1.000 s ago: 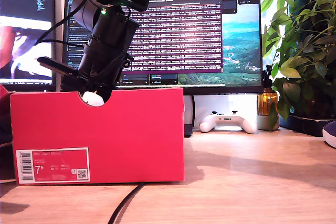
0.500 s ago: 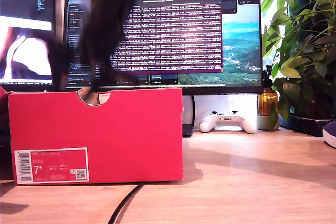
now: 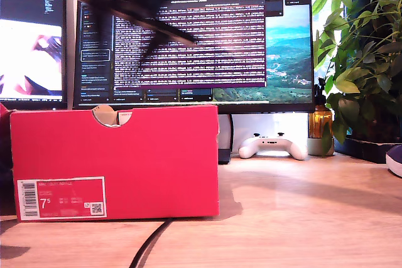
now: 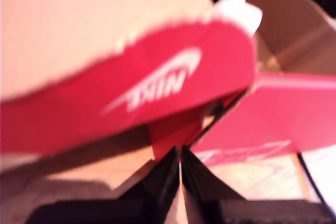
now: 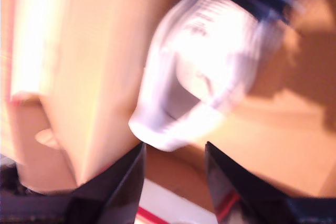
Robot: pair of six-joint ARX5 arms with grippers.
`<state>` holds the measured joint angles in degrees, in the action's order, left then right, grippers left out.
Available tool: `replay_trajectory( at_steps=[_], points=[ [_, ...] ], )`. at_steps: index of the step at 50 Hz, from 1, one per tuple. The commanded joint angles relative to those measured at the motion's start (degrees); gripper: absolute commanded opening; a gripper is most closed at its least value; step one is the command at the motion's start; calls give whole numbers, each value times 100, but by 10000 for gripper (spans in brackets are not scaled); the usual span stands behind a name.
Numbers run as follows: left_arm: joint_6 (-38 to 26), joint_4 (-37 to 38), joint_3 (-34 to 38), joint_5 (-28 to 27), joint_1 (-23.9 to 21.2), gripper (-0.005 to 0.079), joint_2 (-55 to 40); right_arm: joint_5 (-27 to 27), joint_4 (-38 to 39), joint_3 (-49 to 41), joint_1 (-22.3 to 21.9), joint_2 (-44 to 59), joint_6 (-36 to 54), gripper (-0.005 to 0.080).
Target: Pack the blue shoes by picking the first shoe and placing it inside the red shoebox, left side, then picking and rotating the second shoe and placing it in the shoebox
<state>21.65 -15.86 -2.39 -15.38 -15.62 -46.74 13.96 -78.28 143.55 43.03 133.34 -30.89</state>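
first gripper (image 4: 180, 156): jaws pressed together, empty, by red shoebox (image 3: 116, 161) flap.
second gripper (image 5: 173, 156): jaws wide, above shoe (image 5: 202, 66) in box.
desk (image 3: 301, 218): clear toward 3 o'clock in the exterior view.

The red shoebox (image 3: 125, 155) carries a white label (image 3: 63, 198) reading "7.5"; its red lid flap (image 4: 157, 98), just above my first gripper's fingers (image 4: 168, 169), bears "NIKE".

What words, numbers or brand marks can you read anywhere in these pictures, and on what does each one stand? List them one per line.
"7.5": on the white barcode label on the front of the pinkish-red cardboard shoebox.
"NIKE" with a swoosh: on the red box flap, seen upside down in the first wrist view.
Small print on the label: too small to read.
Text on the two monitor screens: too small to read.
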Motion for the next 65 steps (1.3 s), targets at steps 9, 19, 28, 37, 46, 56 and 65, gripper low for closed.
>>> replay_trajectory(
  at_steps=[9, 19, 28, 37, 46, 56, 65],
  points=[
    [-66, 4, 131, -22, -15, -21, -17, -629, 20, 20, -490, 50, -590, 322],
    [-66, 4, 131, -20, -15, -21, -17, -1655, 20, 20, -750, 50, -2264, 322],
    [-66, 4, 131, -20, -15, -21, -17, -1766, 4, 20, -925, 26, -2785, 322],
    [-66, 4, 131, -20, -15, -21, -17, -2055, -15, 13, -1047, -133, -2758, 322],
    [-66, 4, 131, -20, -15, -21, -17, -2107, -35, -7, -1239, -208, -2765, 324],
    [-66, 4, 131, -20, -15, -21, -17, -2205, -37, -387, -1379, -361, -2870, 451],
    [-66, 4, 131, -20, -15, -21, -17, -2253, -37, -1036, -1517, -619, -3115, 451]
  ],
)
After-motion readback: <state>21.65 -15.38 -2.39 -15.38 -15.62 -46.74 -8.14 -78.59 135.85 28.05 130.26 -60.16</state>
